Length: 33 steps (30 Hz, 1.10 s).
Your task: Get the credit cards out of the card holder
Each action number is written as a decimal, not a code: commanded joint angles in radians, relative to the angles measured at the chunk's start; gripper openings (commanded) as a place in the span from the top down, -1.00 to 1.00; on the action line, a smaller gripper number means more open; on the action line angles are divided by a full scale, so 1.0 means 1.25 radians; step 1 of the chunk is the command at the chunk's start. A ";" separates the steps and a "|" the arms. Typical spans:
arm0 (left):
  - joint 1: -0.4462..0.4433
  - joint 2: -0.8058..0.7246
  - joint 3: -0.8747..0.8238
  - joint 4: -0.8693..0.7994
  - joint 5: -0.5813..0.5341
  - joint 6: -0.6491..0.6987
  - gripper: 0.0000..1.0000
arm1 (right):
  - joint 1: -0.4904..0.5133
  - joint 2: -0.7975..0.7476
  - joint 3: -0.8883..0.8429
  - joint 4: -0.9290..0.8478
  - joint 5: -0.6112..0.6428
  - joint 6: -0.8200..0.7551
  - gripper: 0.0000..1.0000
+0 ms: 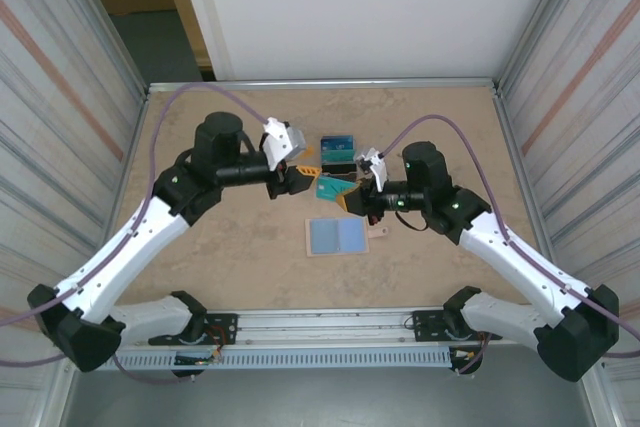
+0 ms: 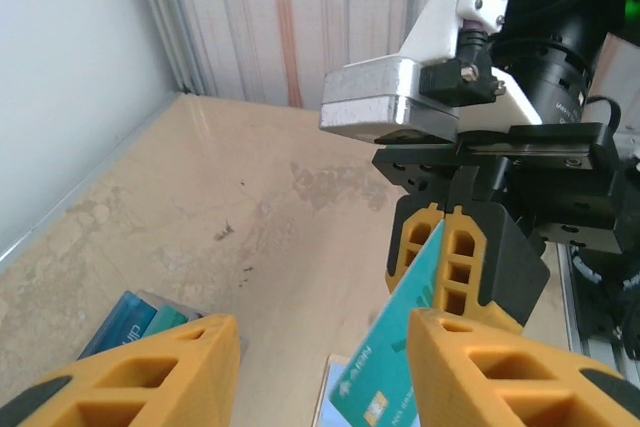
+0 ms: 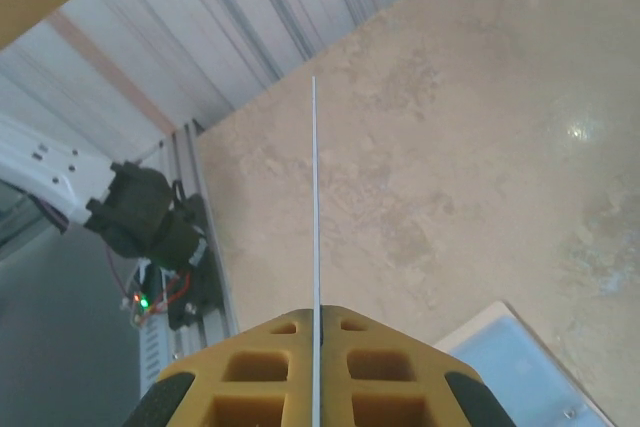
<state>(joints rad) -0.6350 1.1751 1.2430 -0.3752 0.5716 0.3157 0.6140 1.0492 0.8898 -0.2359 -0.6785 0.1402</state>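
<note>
Held card: a thin, flat teal card [image 1: 330, 188] hangs in the air above the counter [image 1: 220, 267], between the two arms and just far of the card holder [image 1: 337, 236].
Right pincer [image 1: 352, 197]: closed on one end of the teal card. In its own wrist view the card shows edge-on, a hairline between the orange fingers [image 3: 260, 367].
Left pincer [image 1: 300, 179]: open, its fingers standing apart near the card's other end.
Cards out: a small pile of credit cards [image 1: 338, 147], blue and teal with dark markings, lies on the counter far of both pincers.
Holder: lies open and flat, showing two pale blue pockets with a light border. Whether a card remains inside cannot be told.
Progress: seemingly well along; the held card is not yet set down.
Materials: the cards look like stiff, smooth plastic. The fingers are orange with moulded cut-outs. The counter is beige, mottled and stone-like.
</note>
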 commanded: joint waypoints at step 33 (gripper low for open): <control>-0.064 0.302 0.284 -0.401 0.138 0.267 1.00 | -0.009 -0.042 0.023 -0.104 0.059 -0.079 0.34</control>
<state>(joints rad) -0.7422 1.5440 1.5841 -0.8665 0.7513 0.6292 0.6075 1.0290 0.9161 -0.3771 -0.6712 0.0360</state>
